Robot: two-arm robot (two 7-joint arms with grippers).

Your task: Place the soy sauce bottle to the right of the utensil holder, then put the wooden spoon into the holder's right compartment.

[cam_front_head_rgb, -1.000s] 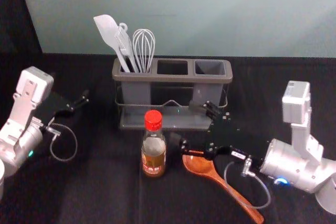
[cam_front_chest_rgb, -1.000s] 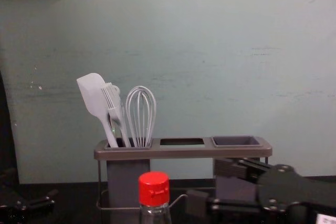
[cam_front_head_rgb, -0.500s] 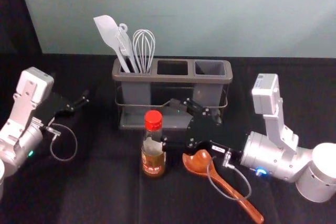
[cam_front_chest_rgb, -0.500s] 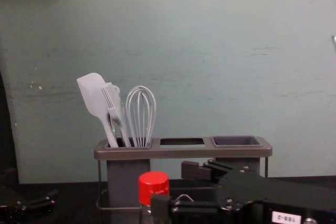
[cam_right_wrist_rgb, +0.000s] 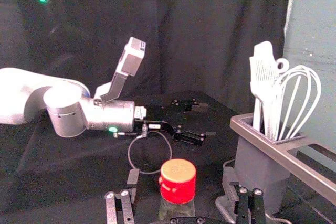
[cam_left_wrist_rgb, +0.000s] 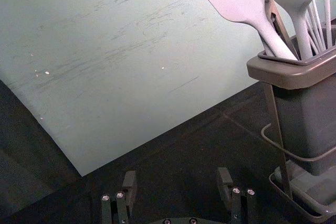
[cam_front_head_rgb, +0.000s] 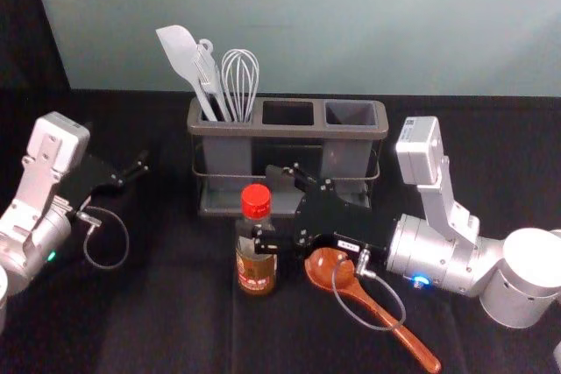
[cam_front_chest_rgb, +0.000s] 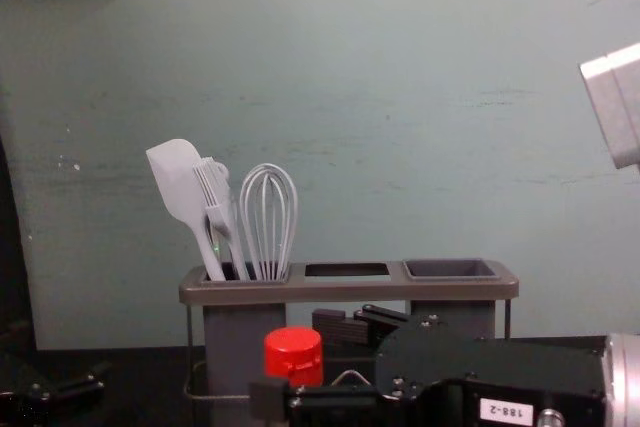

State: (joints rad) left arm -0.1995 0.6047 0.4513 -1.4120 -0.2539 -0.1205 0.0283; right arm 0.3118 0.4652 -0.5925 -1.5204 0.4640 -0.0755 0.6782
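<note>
Around the soy sauce bottle (cam_front_head_rgb: 255,260), my right gripper (cam_front_head_rgb: 267,208) stands open, one finger in front of it and the other behind. The red cap (cam_right_wrist_rgb: 178,181) rises between the open fingers of the right gripper (cam_right_wrist_rgb: 181,184) in the right wrist view. The wooden spoon (cam_front_head_rgb: 377,308) lies on the table, its bowl partly under the right gripper. Behind stands the utensil holder (cam_front_head_rgb: 289,131); its left compartment holds white utensils (cam_front_head_rgb: 210,76), its middle and right ones nothing. My left gripper (cam_front_head_rgb: 140,172) is parked at the left, open in the left wrist view (cam_left_wrist_rgb: 177,184).
A pale green wall (cam_front_head_rgb: 307,24) rises behind the black-covered table (cam_front_head_rgb: 158,321). The holder's wire frame and lower tray (cam_front_head_rgb: 223,199) are close behind the bottle and the right gripper. The right arm's cable (cam_front_head_rgb: 386,328) loops over the spoon.
My right gripper has moved left, from above the spoon's bowl to the bottle, and its open fingers now straddle it. The bottle, spoon and left arm have not moved.
</note>
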